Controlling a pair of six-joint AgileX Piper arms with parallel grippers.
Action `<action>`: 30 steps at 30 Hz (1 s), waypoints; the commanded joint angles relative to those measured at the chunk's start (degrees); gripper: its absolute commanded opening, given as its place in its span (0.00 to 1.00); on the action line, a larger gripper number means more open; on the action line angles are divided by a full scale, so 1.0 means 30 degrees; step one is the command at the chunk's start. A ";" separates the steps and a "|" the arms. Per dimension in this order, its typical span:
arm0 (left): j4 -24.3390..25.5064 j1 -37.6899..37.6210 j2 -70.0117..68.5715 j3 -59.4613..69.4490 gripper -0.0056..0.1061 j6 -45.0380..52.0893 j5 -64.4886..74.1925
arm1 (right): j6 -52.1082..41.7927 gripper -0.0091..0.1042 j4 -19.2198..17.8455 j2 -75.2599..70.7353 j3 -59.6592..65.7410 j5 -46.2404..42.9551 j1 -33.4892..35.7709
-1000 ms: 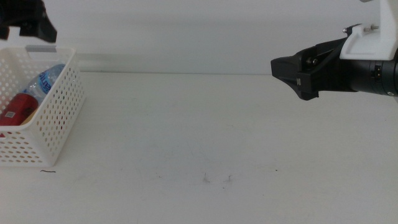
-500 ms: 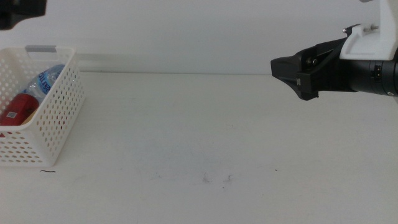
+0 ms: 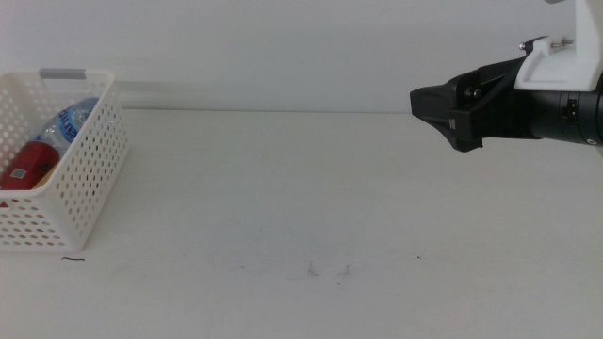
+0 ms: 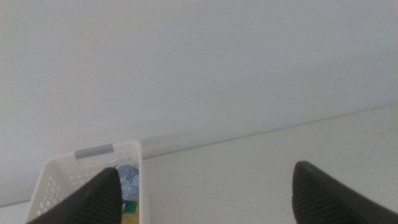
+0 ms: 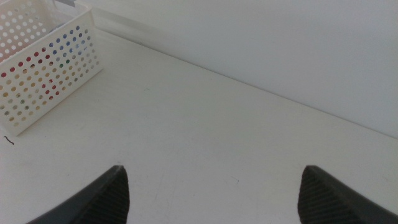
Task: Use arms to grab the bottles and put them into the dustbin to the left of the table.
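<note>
The white perforated dustbin [image 3: 80,179] stands at the table's left edge. Inside it lie the clear water bottle [image 3: 68,122] and the red soda can [image 3: 26,165]. The left wrist view looks down on the dustbin [image 4: 93,177] from above, with the water bottle [image 4: 129,177] and a sliver of the yellow juice bottle [image 4: 130,218] inside. My left gripper [image 4: 205,169] is open and empty; it is out of the middle view. My right gripper [image 3: 438,118] hangs above the table's right side, open and empty [image 5: 212,168].
The white table [image 3: 311,198] has a few small dark marks near its front [image 3: 325,271]. A plain white wall stands behind it. The right wrist view shows the dustbin [image 5: 43,68] far across the table.
My left gripper, seen at the top left above the dustbin a second ago, has risen out of the middle view. The right arm has not moved.
</note>
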 commanded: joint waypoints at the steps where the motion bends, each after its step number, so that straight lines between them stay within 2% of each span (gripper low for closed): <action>1: -0.0040 -0.0127 -0.0181 0.0051 0.89 -0.0261 -0.0419 | -0.0210 0.81 -0.0043 -0.0101 -0.0038 -0.0218 0.0025; 8: -0.0271 -0.0127 -0.0258 0.1101 0.89 -0.0261 -0.0195 | -0.0210 0.81 0.0227 -0.0137 0.0226 -0.0234 0.0025; 12: -0.0933 0.0303 -0.0539 0.4347 0.89 -0.0261 -0.3501 | -0.0210 0.81 0.0528 -0.1342 0.1975 -0.1712 -0.0419; 16: -0.2771 0.1949 -0.1502 0.9322 0.89 -0.0261 -1.0090 | -0.0210 0.81 0.0437 -0.4517 0.5515 -0.3967 -0.2529; 18: -0.2657 0.2779 -0.2565 1.1762 0.89 -0.0261 -1.1783 | -0.0210 0.81 0.0437 -0.6641 0.7427 -0.4987 -0.4094; 23: -0.2376 0.3198 -0.6528 1.5974 0.89 -0.0261 -1.0955 | -0.0210 0.81 0.0379 -1.2572 1.2514 -0.5519 -0.7436; 30: -0.2376 0.3198 -1.1685 1.9019 0.89 -0.0261 -1.0389 | -0.0210 0.81 0.0379 -2.0217 1.7808 -0.4785 -1.0044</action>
